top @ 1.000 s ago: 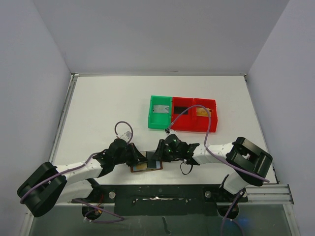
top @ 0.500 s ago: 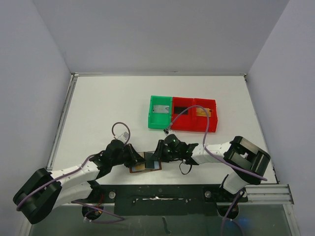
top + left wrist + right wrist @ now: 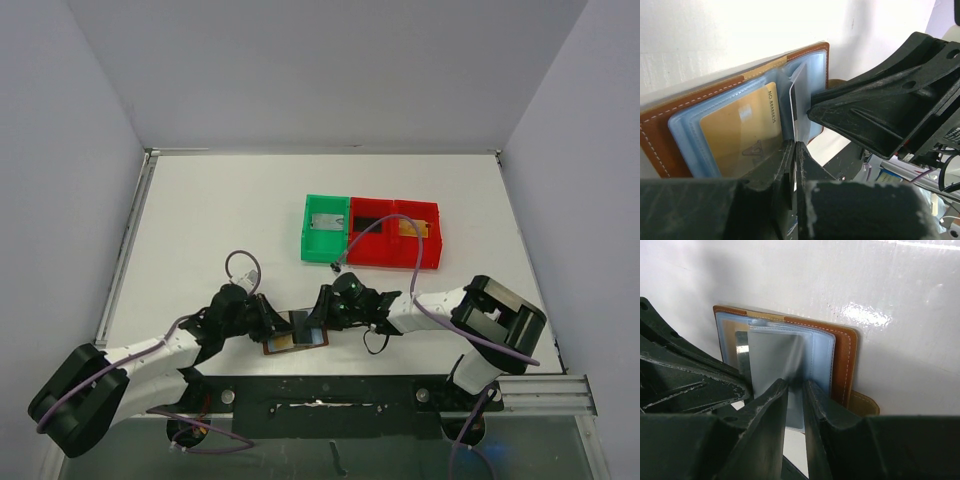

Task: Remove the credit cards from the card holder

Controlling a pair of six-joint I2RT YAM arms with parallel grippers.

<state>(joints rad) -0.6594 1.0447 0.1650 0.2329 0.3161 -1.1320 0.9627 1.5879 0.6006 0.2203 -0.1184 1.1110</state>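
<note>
Lying open: we find the small brown leather bifold card holder (image 3: 285, 343), lined with grey-blue plastic, flat on the white table (image 3: 220, 220) at its near edge, between the two grippers.
Inside it: a thin golden card (image 3: 740, 132) sits in a clear sleeve on one half. A little brown tab (image 3: 863, 403) pokes out from the holder's outer edge on the right gripper's side.
Raised leaf: a grey sleeve leaf (image 3: 772, 357) stands up from the fold. We cannot tell whether a card is in it.
Left gripper (image 3: 792, 150): its fingers are all but together, pinching the lower edge of that leaf.
Right gripper (image 3: 795, 387): its fingers are only narrowly apart, with nothing clamped between them, their tips close beside the same leaf on the opposite side.
Trays: a green plastic tray (image 3: 306, 230) joined to a red plastic tray (image 3: 395, 256) of two compartments stands farther back, well apart from the holder.
Tray contents: we see a pale grey rectangle (image 3: 326, 223) in the green tray, a black rectangle (image 3: 368, 222) in the red compartment next to it, and a golden-orange rectangle (image 3: 409, 228) in the far red one.
</note>
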